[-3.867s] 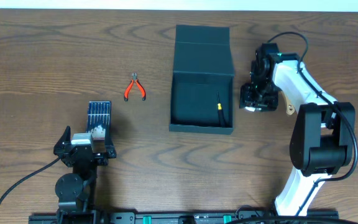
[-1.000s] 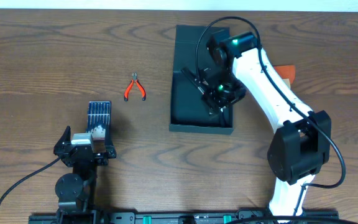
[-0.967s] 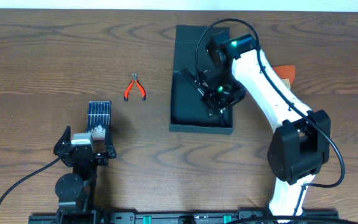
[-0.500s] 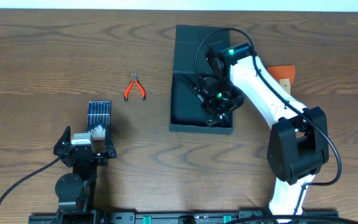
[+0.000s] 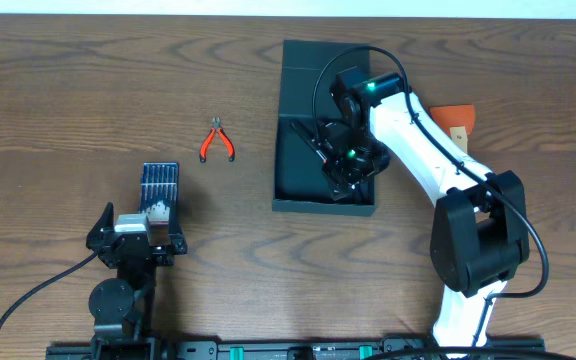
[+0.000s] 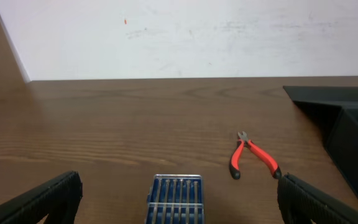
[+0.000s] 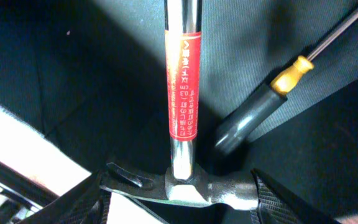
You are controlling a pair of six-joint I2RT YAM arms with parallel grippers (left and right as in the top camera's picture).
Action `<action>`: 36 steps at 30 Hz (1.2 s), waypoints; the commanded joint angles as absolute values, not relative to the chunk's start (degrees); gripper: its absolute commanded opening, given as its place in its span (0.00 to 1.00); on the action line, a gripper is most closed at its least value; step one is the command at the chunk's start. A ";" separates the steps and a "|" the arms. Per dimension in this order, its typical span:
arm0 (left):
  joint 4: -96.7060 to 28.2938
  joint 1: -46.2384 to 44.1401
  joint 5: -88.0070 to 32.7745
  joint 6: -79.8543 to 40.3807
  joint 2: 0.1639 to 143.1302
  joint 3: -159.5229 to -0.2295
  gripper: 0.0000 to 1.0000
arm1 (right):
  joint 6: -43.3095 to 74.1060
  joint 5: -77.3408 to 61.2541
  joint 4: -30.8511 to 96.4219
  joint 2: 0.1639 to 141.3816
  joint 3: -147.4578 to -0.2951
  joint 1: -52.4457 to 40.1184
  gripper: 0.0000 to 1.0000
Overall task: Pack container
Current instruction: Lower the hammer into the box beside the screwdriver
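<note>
Brown wood-grain table (image 5: 68, 90) seen from above, with two robot arms mounted at its near edge. At the middle of the table sits the dark teal-green, matte, roughly square rigid box (image 5: 323, 207), its hinged flap lid folded open and lying flat on the far side. The white right arm reaches over the box from the right, and its right hand (image 5: 345, 163) is down inside the box, over the right half of the dark lining. The right wrist camera shows this hand clamped on the head of a hammer with a shiny chrome shaft and a red printed label (image 7: 182, 112); the head sits crosswise between the two fingers and the shaft points away from the camera. Just beside the shaft, on the box floor, lies a screwdriver with a black handle, a yellow collar and a thin metal shaft (image 7: 253, 118), set at a slant. Right of the box, partly hidden behind the arm, is a flat orange piece with a pale tag (image 5: 456, 118). Well to the left of the box lie small pliers with red handles (image 5: 217, 141), and nearer the left arm a blue ribbed rectangular case (image 5: 159, 187). The left hand (image 5: 138, 230) sits near the table's front edge just in front of the blue case, its fingers spread wide apart with nothing between them.
</note>
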State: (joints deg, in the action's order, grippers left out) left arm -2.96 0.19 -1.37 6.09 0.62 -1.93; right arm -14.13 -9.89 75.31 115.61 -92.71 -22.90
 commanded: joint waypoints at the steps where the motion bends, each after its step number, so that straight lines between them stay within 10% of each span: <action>1: -3.97 -0.08 -1.28 6.61 0.27 -0.30 0.99 | -14.85 -10.79 74.67 114.76 -91.72 -23.44 0.27; 12: -3.97 -0.08 -1.28 6.61 0.30 -0.30 0.99 | -14.85 -10.79 72.34 114.76 -88.27 -23.44 0.30; 18: -3.97 -0.08 -1.28 6.61 0.27 -0.32 0.99 | -14.85 -10.79 71.59 114.76 -87.90 -23.44 0.53; 36: -3.97 -0.08 -1.28 6.61 0.30 -0.30 0.99 | -14.85 -10.79 70.46 114.76 -87.90 -23.44 0.75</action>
